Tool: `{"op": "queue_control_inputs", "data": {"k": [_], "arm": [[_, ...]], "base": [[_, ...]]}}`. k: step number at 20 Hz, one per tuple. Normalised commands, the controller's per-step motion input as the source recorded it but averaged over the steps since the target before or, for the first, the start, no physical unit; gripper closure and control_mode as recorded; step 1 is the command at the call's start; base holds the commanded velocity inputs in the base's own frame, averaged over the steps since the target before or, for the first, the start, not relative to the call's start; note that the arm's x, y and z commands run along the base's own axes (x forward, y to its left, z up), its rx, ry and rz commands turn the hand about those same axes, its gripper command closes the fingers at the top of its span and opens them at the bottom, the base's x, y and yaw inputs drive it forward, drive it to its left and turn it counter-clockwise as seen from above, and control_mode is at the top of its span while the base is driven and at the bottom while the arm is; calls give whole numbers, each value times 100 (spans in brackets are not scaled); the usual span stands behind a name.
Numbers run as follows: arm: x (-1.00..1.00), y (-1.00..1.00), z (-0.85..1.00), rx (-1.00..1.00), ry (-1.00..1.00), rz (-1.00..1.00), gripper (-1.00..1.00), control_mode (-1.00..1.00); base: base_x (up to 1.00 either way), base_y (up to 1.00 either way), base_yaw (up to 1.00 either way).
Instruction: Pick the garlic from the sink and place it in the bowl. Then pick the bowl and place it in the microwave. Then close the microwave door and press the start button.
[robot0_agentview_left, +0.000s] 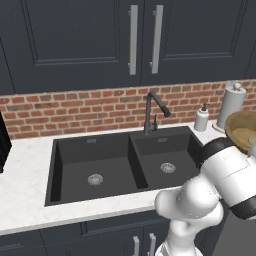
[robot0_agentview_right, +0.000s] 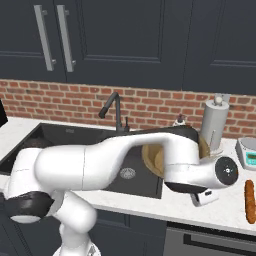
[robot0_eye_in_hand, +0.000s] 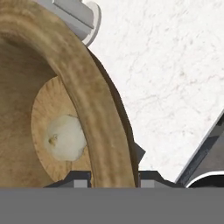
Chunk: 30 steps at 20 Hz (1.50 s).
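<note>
Gripper clamped on rim of bowl, one finger either side of the wall; garlic lies inside on bowl floor; bowl carried tilted above counter right of sink.

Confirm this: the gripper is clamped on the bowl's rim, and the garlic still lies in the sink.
Not quite. The gripper is clamped on the bowl rim, but the garlic lies inside the bowl, as the hand view shows; the sink basins hold no garlic.
</note>
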Motion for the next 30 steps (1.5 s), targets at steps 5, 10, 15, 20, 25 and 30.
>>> {"op": "queue_control_inputs", "data": {"k": [5,10,15,20,25,30], "arm": [[6,35,19,-2,9,-1,100,-100],[0,51,10,0,2,0,100,-100],[0,51,4,0,3,0,100,-100],[0,7,0,-1,0,0,100,-100],[-1,0,0,0,0,-6,100,-100],[-5,0,2,0,0,-12,100,100]], "base": [[0,0,0],[0,0,0],[0,0,0],[0,0,0],[0,0,0],[-13,0,-26]]}}
